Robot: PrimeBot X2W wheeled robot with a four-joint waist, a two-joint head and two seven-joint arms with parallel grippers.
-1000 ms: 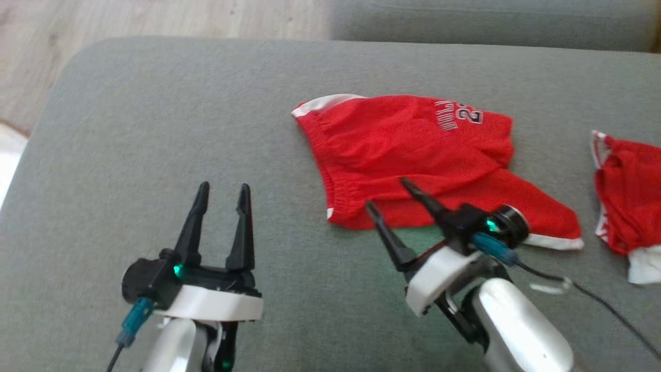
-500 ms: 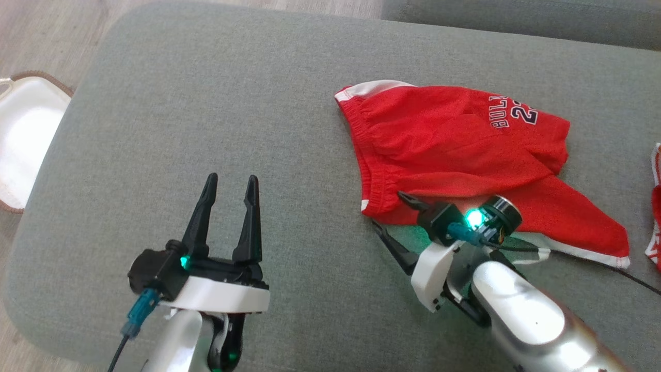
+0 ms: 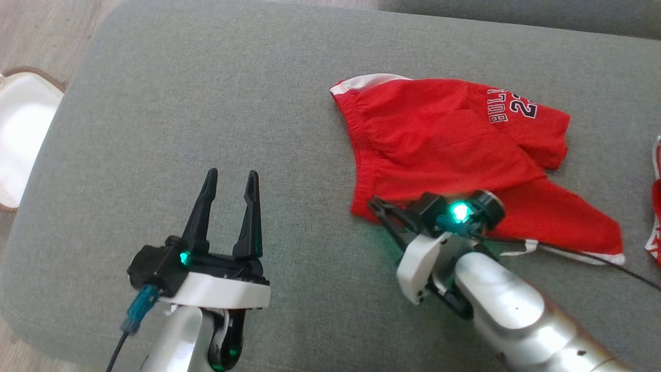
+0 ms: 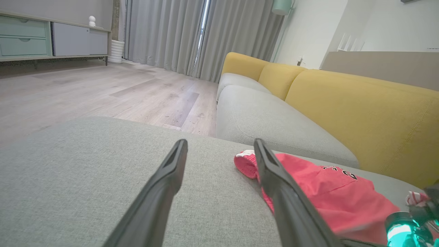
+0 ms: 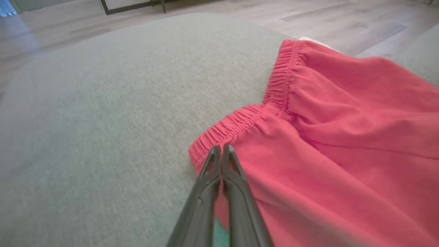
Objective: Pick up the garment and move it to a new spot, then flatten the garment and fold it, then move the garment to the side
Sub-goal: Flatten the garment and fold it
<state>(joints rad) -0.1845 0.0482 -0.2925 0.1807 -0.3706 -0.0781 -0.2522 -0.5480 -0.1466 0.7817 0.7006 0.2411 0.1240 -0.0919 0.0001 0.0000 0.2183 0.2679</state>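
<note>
Red shorts (image 3: 454,150) lie rumpled on a grey sofa cushion (image 3: 206,103). The right end effector (image 5: 220,148) is pinched fully closed on their near waistband corner; the left end effector (image 3: 232,173) hovers wide open, empty. Lifting slowly should keep the thin fabric from slipping.

I'm seeing the garment (image 3: 454,150) lying on the cushion (image 3: 206,103), right of my left gripper (image 3: 232,172), my right gripper (image 3: 374,202) sitting at its near-left corner.

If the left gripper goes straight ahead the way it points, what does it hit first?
Probably nothing: the left gripper points across bare cushion, and the shorts lie off to its right. Its tilt is unclear, so it might graze the cushion.
</note>
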